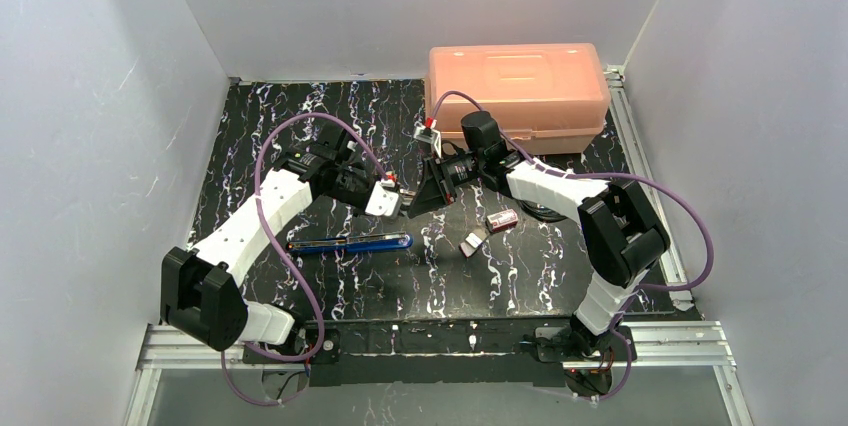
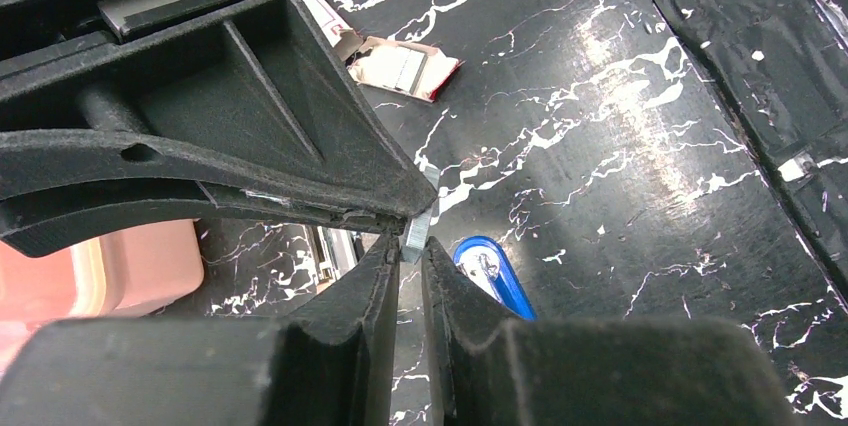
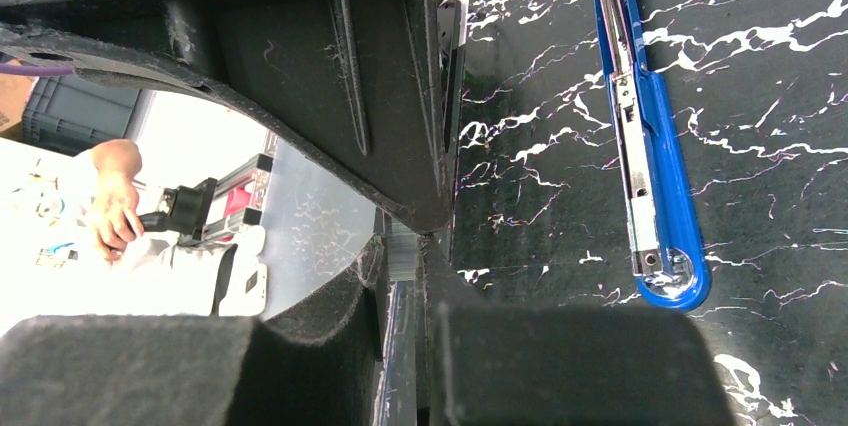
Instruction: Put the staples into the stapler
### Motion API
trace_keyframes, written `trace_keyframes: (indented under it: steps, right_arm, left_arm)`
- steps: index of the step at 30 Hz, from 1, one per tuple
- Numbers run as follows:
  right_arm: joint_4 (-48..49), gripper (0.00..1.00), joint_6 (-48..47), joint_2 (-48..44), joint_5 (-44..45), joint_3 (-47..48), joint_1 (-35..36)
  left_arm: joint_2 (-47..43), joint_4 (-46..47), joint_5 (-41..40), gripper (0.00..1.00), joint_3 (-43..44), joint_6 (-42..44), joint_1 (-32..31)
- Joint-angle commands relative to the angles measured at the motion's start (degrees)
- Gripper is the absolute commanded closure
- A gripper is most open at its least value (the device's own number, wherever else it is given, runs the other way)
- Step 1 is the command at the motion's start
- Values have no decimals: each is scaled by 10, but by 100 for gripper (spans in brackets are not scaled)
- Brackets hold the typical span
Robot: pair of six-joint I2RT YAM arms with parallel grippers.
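A short silvery staple strip (image 2: 418, 218) is pinched at the tips of my left gripper (image 2: 410, 246). My right gripper (image 3: 402, 246) is shut on the same strip (image 3: 402, 256), tip to tip with the left. In the top view the left gripper (image 1: 392, 202) and the right gripper (image 1: 413, 198) meet above the table's middle. The blue stapler (image 1: 350, 243) lies open and flat just in front of them, its metal channel facing up (image 3: 645, 146). The red staple box (image 1: 503, 218) and its pale tray (image 1: 472, 242) lie to the right.
A closed orange plastic case (image 1: 518, 96) stands at the back right. The red box and tray also show in the left wrist view (image 2: 400, 68). Purple cables loop over both arms. Grey walls enclose the black marbled table (image 1: 300, 126).
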Motion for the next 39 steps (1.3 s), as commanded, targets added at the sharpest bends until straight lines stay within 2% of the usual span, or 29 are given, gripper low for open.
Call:
trace_keyframes:
  steps: [1,10,14,19,22,25,30,34,39]
  right_arm:
    - [19,90,6,-17,-2,2,-2]
    - [18,81,11,-15,3,6,-2]
    - [6,69,0,-20,14,7,-3]
    - [-65,52,-62,-32,33,21,-16]
    - [-75,48,-73,-42,33,24,-33]
    - [-164,46,-147,-58,42,50,-53]
    - [-381,46,-393,-96,127,127,-69]
    - [-397,46,-474,-151,202,120,-69]
    - [-414,47,-526,-193,235,120,-69]
  left_arm:
    - [-3,-8,12,90,9,1,-6]
    - [-8,-8,0,100,4,-3,-6]
    - [-10,-8,-2,100,3,-13,-6]
    - [-12,-3,-9,100,3,-45,-6]
    - [-15,12,-10,100,0,-85,-5]
    - [-16,22,-8,100,0,-155,-4]
    - [-12,67,12,100,-3,-356,0]
    - [0,110,45,100,-3,-546,2]
    - [33,163,84,100,9,-774,6]
